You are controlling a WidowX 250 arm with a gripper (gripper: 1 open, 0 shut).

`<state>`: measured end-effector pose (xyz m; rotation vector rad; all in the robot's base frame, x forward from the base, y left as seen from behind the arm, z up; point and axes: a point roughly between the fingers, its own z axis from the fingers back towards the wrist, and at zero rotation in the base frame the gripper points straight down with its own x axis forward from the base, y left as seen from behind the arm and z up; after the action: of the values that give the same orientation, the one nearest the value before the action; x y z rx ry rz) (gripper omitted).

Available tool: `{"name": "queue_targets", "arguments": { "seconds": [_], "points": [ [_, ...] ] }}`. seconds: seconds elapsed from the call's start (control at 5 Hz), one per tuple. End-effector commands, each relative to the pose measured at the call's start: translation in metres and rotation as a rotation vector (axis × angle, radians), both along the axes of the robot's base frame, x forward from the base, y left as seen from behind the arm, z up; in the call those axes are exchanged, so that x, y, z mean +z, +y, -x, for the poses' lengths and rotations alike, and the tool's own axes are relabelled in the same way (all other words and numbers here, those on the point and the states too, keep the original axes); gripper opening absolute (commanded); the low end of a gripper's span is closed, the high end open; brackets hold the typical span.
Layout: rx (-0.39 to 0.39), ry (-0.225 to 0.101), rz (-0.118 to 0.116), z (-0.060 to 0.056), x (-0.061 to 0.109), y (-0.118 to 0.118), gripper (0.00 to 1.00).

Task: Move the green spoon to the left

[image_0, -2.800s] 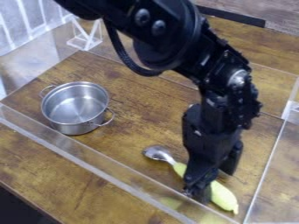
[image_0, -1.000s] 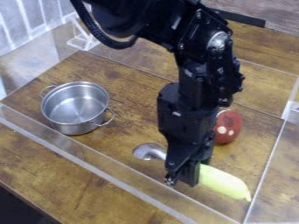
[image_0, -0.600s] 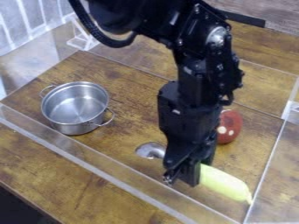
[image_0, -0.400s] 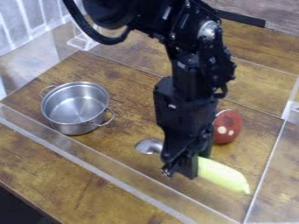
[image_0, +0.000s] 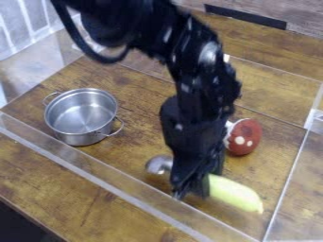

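At the left of the wooden table stands a steel pot, well apart from everything else, and the open wood between it and the arm is where the spoon should end up. Near the front middle, the gripper points almost straight down with its jaws drawn together on the green spoon, pinching it where the silver bowl meets the thick handle. To do this step well, the arm should probably keep that clamp firm and carry or slide the spoon steadily leftward, low over the wood, stopping short of the pot so the bowl does not knock it. The spoon lies nearly flat, its long axis running from upper left to lower right: the small metal bowl peeks out left of the gripper, and the pale yellow-green handle points down and right. Just right, a red-capped toy mushroom lies behind the handle.
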<state>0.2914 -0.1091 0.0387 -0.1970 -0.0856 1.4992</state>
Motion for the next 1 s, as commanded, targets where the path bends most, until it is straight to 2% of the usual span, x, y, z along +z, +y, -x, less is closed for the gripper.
{"name": "queue_targets", "arguments": {
  "seconds": [0.0, 0.2, 0.6, 0.8],
  "points": [
    [-0.042, -0.066, 0.023, -0.009, 0.004, -0.003, 0.00],
    [-0.075, -0.070, 0.020, -0.010, 0.004, -0.001, 0.00],
    [-0.071, -0.076, 0.006, -0.024, 0.019, 0.001, 0.00],
    [-0.041, -0.084, 0.005, -0.024, 0.014, -0.002, 0.00]
  ]
}}
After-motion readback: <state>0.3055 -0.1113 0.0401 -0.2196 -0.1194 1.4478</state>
